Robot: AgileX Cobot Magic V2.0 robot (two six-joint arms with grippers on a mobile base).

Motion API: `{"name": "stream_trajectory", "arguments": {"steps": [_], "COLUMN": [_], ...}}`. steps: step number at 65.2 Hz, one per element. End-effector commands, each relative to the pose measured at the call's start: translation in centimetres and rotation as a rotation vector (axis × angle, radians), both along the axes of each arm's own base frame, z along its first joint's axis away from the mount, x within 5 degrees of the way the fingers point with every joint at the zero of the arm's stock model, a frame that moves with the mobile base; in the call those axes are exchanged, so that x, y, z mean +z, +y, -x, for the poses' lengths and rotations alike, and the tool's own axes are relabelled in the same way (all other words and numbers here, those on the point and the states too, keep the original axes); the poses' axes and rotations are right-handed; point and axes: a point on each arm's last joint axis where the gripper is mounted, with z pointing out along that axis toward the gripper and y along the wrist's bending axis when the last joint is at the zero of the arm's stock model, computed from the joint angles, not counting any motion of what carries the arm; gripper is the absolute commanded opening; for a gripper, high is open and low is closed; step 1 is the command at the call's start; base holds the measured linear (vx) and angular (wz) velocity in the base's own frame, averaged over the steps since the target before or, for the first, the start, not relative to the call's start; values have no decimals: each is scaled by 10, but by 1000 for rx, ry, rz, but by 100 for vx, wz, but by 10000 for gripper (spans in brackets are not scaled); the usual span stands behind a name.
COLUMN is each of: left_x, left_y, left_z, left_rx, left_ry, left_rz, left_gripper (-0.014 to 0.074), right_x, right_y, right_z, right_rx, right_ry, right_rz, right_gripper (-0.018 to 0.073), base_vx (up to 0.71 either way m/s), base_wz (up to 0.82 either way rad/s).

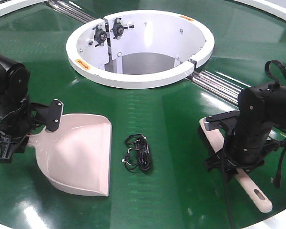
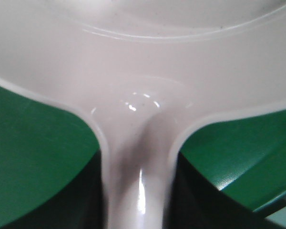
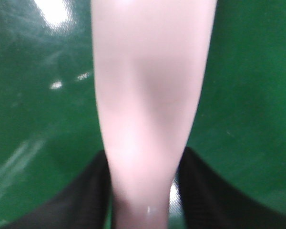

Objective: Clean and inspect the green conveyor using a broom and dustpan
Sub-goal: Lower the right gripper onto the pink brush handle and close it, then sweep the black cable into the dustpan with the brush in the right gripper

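on the left, our left end effector (image 1: 14, 140) is clamped on the handle of the dustpan (image 1: 81, 157), its dark fingers (image 2: 86, 200) pressed to either side. the scoop lies flat on the green conveyor (image 1: 171, 119). in the middle, a black coiled cable (image 1: 138, 153) lies near the dustpan's open edge, not touching it, below the white hub (image 1: 133, 78). on the right, our right end effector (image 1: 229, 160) grips the broom (image 1: 255, 194), which rests on the conveyor near the silver rails (image 1: 219, 82).
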Motion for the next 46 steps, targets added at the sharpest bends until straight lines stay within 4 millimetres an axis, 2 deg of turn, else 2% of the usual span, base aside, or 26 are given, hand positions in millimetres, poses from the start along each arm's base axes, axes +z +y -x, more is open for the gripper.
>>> {"name": "stream_trajectory", "arguments": {"steps": [1, 9, 17, 28, 36, 46], "left_x": [23, 23, 23, 23, 23, 23], "left_y": [-2, -2, -2, -2, -2, -2], "left_z": [1, 1, 1, 1, 1, 1], "left_rx": [7, 7, 7, 7, 7, 7], "left_ry": [-83, -83, -83, -83, -83, -83], "left_rz": [22, 22, 22, 22, 22, 22], "left_gripper": [-6, -6, -6, -6, -6, -6], "right_x": [17, 17, 21, 36, 43, 44], "right_y": [1, 1, 1, 4, 14, 38], "right_z": [-4, -5, -4, 1, 6, 6], "right_rx": [14, 15, 13, 0, -16, 13], "right_ry": [-79, -83, -94, -141, -156, -130], "right_rz": [-17, -18, -24, -67, -115, -161], "right_gripper": [129, -15, -10, -8, -8, -7], "base_vx": [0, 0, 0, 0, 0, 0], "base_wz": [0, 0, 0, 0, 0, 0]}}
